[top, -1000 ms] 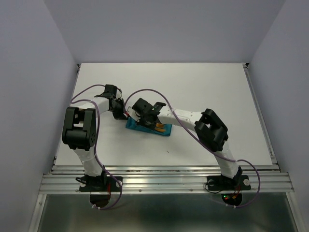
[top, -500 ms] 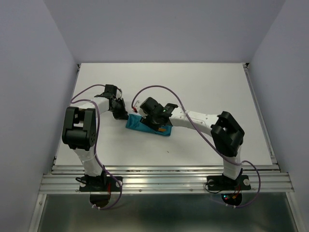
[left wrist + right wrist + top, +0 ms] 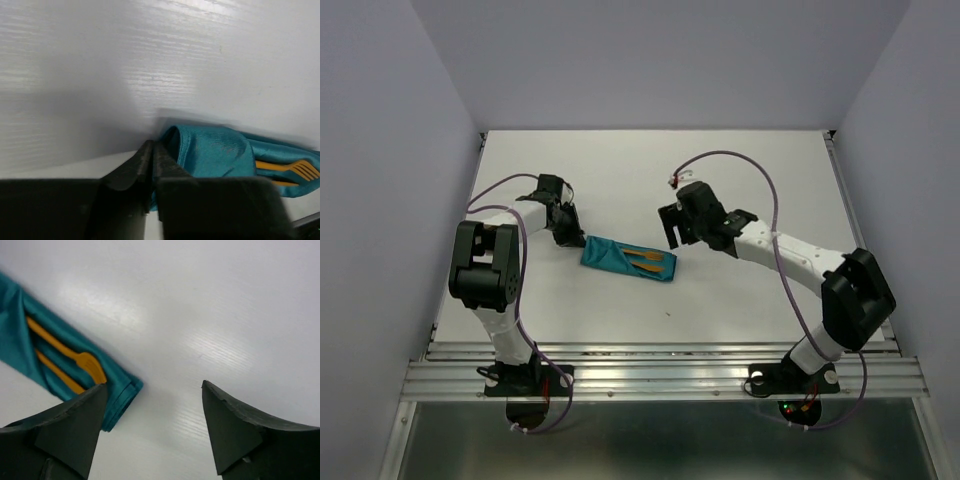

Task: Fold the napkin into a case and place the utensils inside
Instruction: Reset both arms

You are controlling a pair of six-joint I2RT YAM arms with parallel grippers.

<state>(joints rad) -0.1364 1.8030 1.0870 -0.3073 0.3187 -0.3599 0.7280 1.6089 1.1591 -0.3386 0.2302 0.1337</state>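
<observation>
The teal napkin lies folded as a narrow case [image 3: 610, 256] slanting across the table's middle. Two orange utensils [image 3: 650, 263] lie side by side in its right half, their ends showing at the opening. In the right wrist view the fork [image 3: 85, 361] and the other piece [image 3: 55, 374] rest against the teal cloth [image 3: 10, 340]. My left gripper [image 3: 572, 237] sits at the case's left end, shut with teal cloth [image 3: 215, 152] pinched low between its fingers [image 3: 152, 145]. My right gripper [image 3: 667, 232] hangs open to the right of the case, holding nothing [image 3: 154, 385].
The white table [image 3: 770, 180] stands between grey walls on three sides. A ribbed metal rail [image 3: 660, 365] runs along the near edge above both arm bases. Purple cables loop over each arm.
My right gripper has opened wide and drawn back to the right, off the case, leaving both utensils lying in it. The left gripper has stayed at the case's left end.
</observation>
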